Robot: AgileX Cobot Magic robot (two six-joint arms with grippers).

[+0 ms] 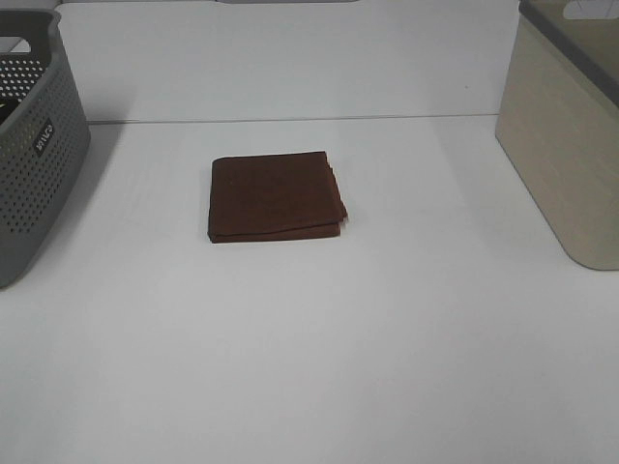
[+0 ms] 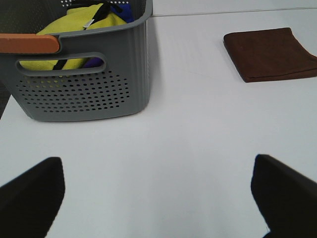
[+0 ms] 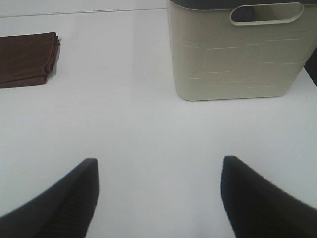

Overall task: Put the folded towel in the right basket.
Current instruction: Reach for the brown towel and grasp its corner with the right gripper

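Note:
A folded dark brown towel (image 1: 275,196) lies flat on the white table, a little left of the middle. It also shows in the left wrist view (image 2: 270,53) and in the right wrist view (image 3: 26,59). The beige right basket (image 1: 571,135) stands at the right edge; the right wrist view shows its handle side (image 3: 237,54). Neither gripper shows in the exterior view. My left gripper (image 2: 158,198) is open and empty above bare table, well short of the towel. My right gripper (image 3: 158,196) is open and empty, with the beige basket ahead.
A grey perforated basket (image 1: 34,145) stands at the left edge. In the left wrist view it (image 2: 84,84) holds yellow and blue items (image 2: 81,22). The table's back edge (image 1: 290,119) runs behind the towel.

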